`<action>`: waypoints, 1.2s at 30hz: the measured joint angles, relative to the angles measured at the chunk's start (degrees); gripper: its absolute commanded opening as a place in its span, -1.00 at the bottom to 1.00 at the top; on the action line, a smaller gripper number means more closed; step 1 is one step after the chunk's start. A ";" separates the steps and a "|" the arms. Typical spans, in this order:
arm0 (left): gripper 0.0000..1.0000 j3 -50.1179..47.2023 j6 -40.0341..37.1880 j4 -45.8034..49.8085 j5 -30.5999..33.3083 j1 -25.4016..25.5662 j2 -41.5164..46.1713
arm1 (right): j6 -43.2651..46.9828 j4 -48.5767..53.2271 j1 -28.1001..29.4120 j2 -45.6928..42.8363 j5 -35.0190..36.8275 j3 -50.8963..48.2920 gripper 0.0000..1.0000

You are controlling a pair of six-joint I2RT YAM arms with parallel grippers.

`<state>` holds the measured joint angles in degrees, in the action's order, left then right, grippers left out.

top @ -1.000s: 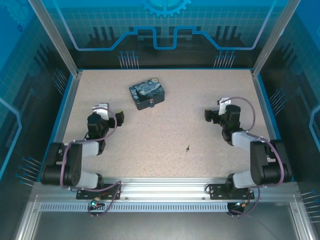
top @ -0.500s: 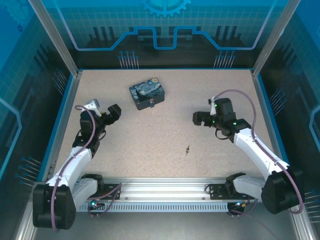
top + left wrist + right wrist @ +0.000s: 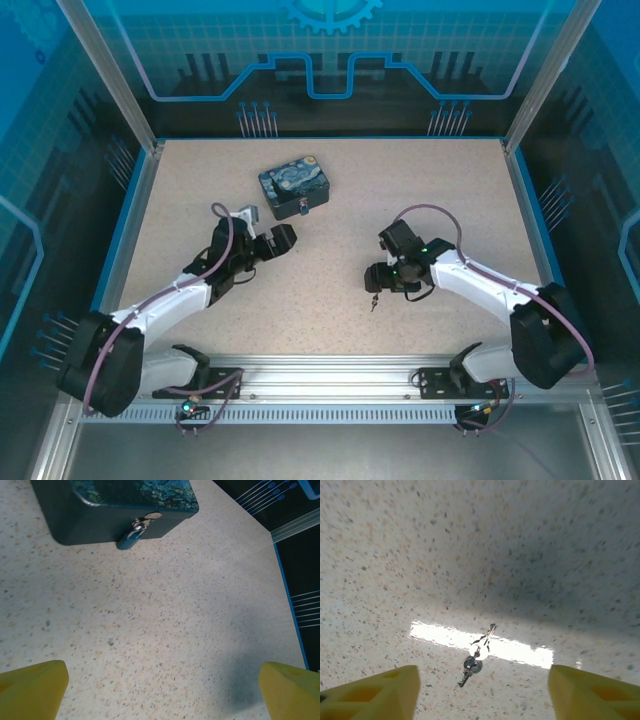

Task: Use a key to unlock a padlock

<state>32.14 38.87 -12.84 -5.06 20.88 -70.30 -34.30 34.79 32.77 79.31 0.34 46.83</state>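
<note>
The top camera looks down from high behind the near edge, over the whole bench (image 3: 330,250). The left wrist camera faces the tin (image 3: 75,515) and padlock (image 3: 129,538) from nearby. The right wrist camera sits close above the key (image 3: 477,655). The top view takes in both spots.

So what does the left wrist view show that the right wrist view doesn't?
Left wrist: the tin box at the top, the padlock hanging at its front face. Right wrist: the key lying on a bright glare strip. Shared: the speckled table, and yellow fingertips wide apart at the bottom corners, left hand and right hand holding nothing.
</note>
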 measured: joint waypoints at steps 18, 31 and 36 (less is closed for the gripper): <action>0.98 1.29 0.24 -1.40 0.02 0.72 -1.01 | -1.95 -1.66 2.38 9.05 -0.81 0.02 -0.39; 0.98 1.29 0.20 -1.14 0.11 0.76 -0.85 | -1.95 -2.40 2.60 11.34 -0.66 1.20 -0.80; 0.98 1.29 0.20 -0.96 0.24 0.79 -0.37 | -1.68 -2.93 2.60 11.41 -0.63 1.40 -1.00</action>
<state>33.43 39.07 -13.80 -4.82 21.67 -70.67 -35.99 31.86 35.38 90.72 -0.30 48.23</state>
